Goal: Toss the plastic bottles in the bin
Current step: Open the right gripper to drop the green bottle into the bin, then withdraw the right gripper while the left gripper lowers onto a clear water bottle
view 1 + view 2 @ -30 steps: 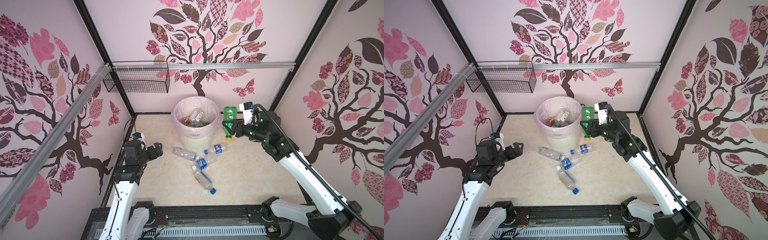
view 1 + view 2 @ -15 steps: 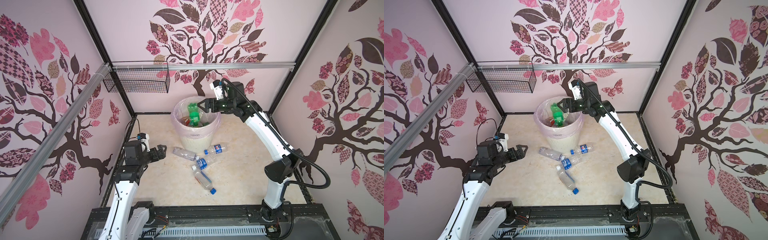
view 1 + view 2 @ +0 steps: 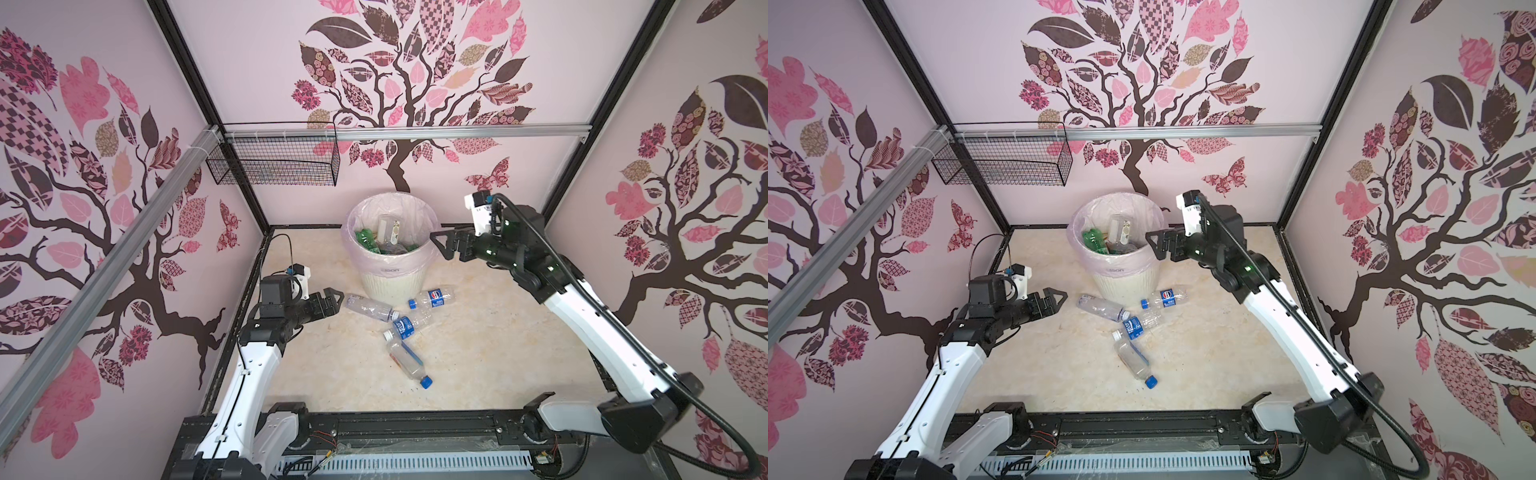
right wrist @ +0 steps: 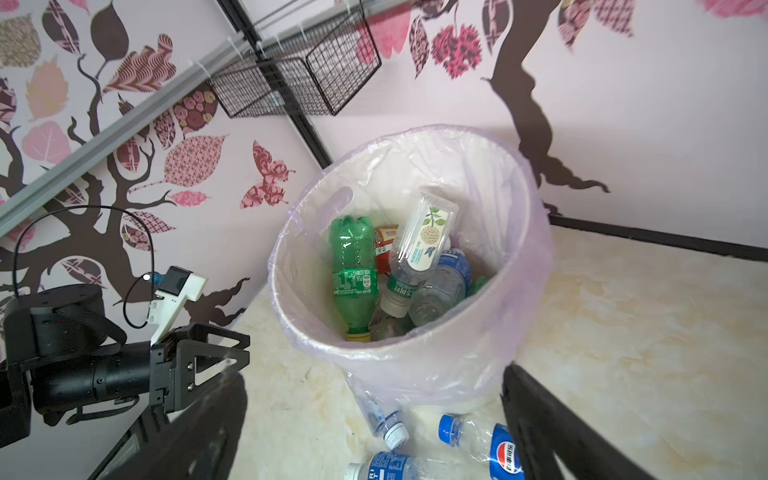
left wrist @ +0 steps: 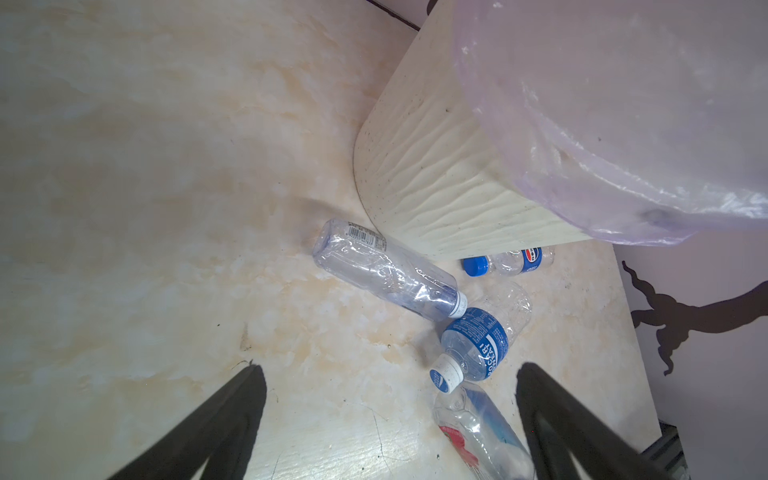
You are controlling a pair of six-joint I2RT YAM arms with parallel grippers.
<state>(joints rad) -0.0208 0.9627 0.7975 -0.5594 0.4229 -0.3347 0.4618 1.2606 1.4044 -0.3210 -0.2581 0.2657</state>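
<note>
The bin, cream and ribbed with a pink liner, stands at the back middle of the floor. It holds a green bottle, a clear white-labelled bottle and others. Several plastic bottles lie on the floor in front of it: a clear one, a Pepsi-labelled one, a blue-labelled one and a blue-capped one. My right gripper hangs open and empty just right of the bin's rim. Low over the floor, my left gripper is open and empty, just left of the clear bottle.
A black wire mesh basket hangs on the rail at the back left. Patterned walls close in the floor on three sides. A black base rail runs along the front edge.
My right gripper carried the green bottle over the bin, opened and let it fall in, then drew back to the right of the rim. My left gripper edged toward the floor bottles.
</note>
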